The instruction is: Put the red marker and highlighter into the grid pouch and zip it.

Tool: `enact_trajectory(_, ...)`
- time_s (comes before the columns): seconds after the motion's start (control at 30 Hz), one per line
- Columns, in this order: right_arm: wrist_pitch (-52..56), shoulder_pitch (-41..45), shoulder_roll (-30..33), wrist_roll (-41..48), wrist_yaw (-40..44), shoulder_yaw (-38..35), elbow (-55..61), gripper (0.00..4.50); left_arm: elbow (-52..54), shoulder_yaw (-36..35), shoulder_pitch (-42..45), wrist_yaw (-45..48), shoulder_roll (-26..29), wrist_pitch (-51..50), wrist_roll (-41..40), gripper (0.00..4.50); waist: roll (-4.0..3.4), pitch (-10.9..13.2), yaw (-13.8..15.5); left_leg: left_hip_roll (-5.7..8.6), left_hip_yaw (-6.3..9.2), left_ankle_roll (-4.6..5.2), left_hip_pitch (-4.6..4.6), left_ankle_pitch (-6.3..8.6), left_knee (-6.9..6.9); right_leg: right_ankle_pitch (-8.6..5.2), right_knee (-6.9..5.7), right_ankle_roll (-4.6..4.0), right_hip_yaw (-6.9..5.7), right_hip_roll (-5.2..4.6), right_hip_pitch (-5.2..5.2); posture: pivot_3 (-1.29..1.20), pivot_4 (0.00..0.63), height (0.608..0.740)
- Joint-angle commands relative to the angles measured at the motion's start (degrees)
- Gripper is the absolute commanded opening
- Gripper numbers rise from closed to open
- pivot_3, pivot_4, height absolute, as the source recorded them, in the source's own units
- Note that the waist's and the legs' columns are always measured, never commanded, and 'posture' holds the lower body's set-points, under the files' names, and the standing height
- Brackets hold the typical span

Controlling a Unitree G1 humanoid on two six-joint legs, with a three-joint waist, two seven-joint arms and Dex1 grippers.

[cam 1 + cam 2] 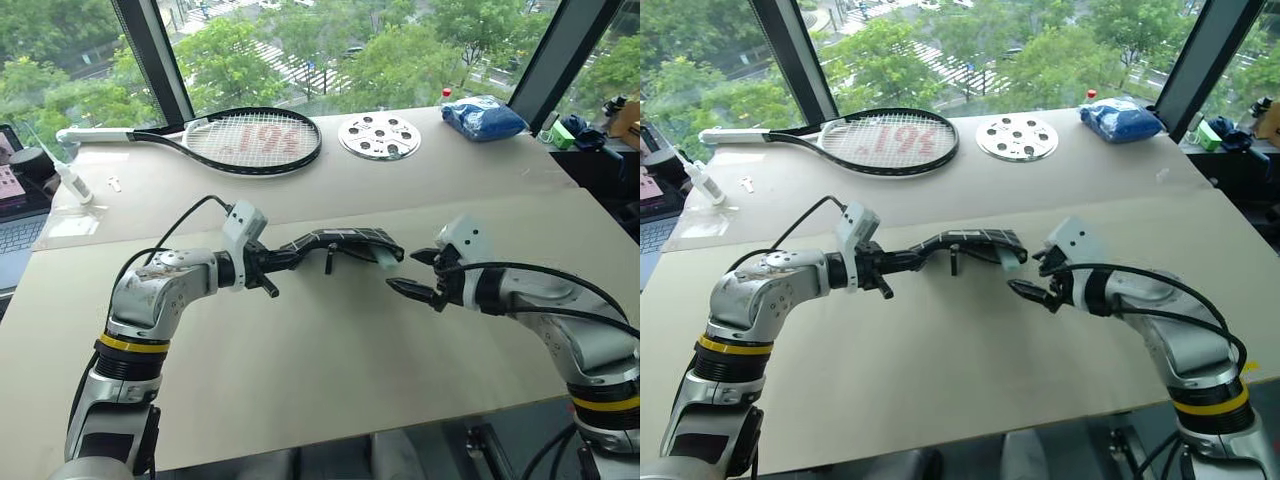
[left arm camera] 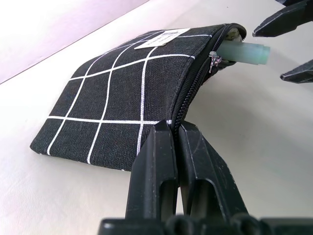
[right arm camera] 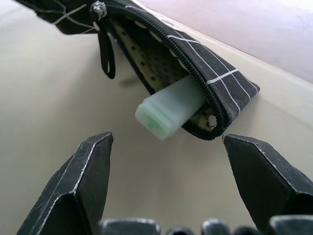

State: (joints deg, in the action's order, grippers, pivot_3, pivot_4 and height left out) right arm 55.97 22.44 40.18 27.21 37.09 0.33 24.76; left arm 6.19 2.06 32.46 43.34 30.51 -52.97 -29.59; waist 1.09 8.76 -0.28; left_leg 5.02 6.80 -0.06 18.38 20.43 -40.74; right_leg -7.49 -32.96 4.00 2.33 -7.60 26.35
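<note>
My left gripper: fingers pinched together, arm extended forward. My right gripper: fingers spread wide, pointing toward the left one.

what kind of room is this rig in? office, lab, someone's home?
Probably an upper-floor office or lab. Large windows look down on treetops and a street, and a laptop sits beside the long pale table. The tennis racket looks like a test prop.
</note>
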Motion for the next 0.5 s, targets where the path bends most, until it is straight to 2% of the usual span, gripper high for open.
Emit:
enact_trajectory(0.03,5.66,1.85,0.04,3.21,-1.72,-2.76,4.34,3.95,1.58,-0.89,0.77,0.24,0.46,0.55,-0.52,0.00,0.00,0.00,0.03,0.00,0.01,0.00,0.00,0.00,0.00,0.00,0.00,0.00,-0.01,0.00,0.01,0.00,0.150,0.740)
enact_trajectory(0.43,7.91,3.98,-2.12,2.58,-6.23,0.32,4.20,3.95,1.42,-0.31,0.76,0.41,0.20,0.87,-0.30,0.00,0.00,0.00,-0.35,0.00,-0.01,-0.01,0.00,0.01,0.00,0.00,0.00,0.00,-0.01,0.00,0.01,0.00,0.150,0.740)
enact_trajectory(0.5,6.95,4.34,-2.21,1.48,-6.71,1.19,2.60,3.45,1.54,-0.31,0.69,0.33,0.16,0.86,-0.31,0.00,0.00,0.00,-0.38,0.00,-0.01,-0.01,0.00,0.01,0.00,0.00,0.00,0.00,-0.01,0.00,0.01,0.00,0.150,0.740)
